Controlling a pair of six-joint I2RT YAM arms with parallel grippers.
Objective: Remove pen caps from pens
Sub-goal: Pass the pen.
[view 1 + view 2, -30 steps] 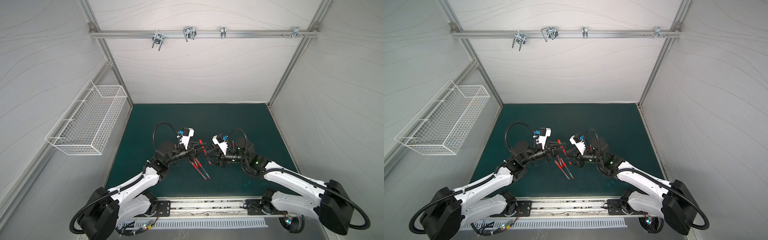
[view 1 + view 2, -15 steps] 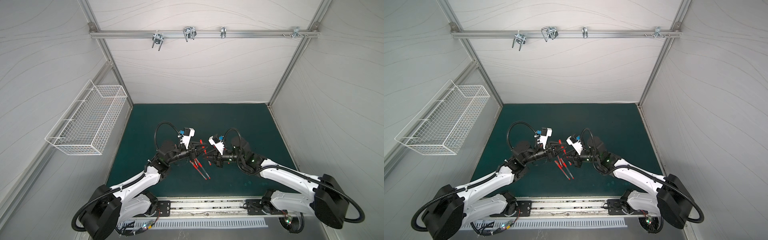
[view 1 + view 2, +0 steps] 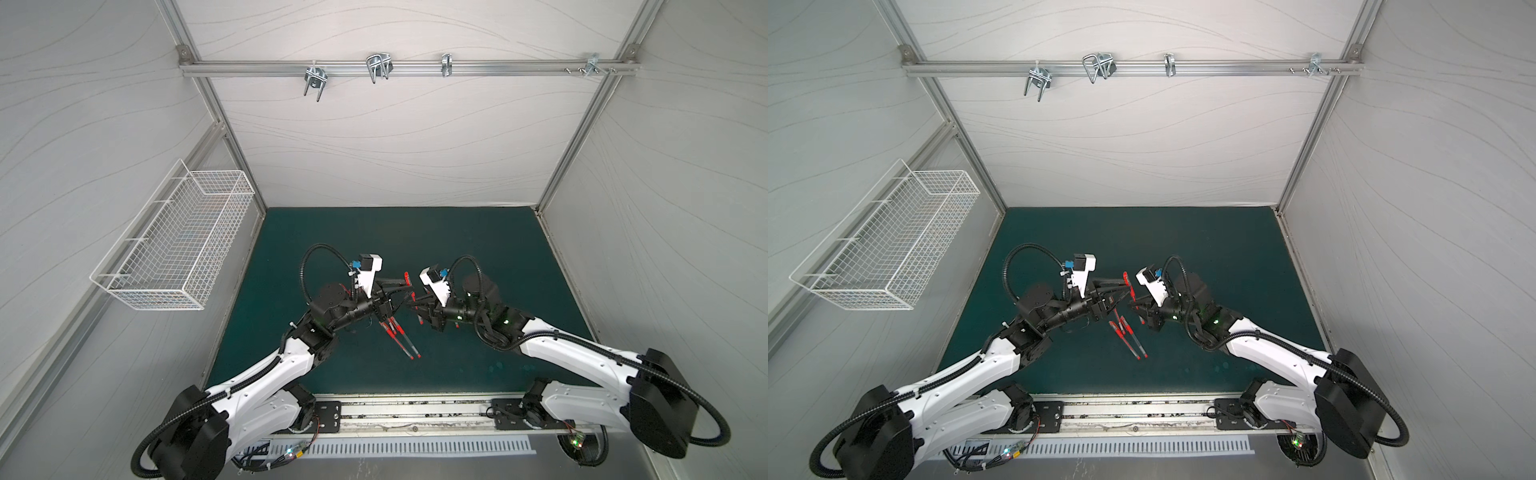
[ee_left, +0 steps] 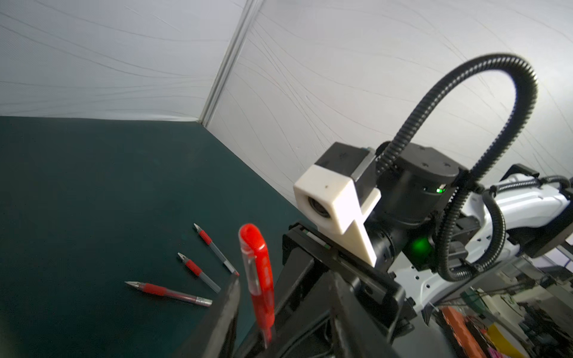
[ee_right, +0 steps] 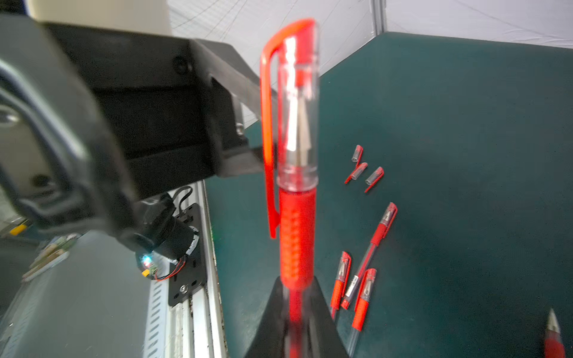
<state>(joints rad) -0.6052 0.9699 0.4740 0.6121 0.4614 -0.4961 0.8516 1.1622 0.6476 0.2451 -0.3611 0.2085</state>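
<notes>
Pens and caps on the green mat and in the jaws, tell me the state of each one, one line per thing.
held pen: capped, upright, gripped by the right gripper.
left gripper: jaws open beside that pen's cap.
three bare pens: uncapped, lying flat.
three loose caps: off, lying on the mat.
three capped pens: caps on, lying flat.

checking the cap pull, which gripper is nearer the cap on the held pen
Left. The left gripper is open alongside the pen cap; the right gripper is shut on the pen below its red grip.
</notes>
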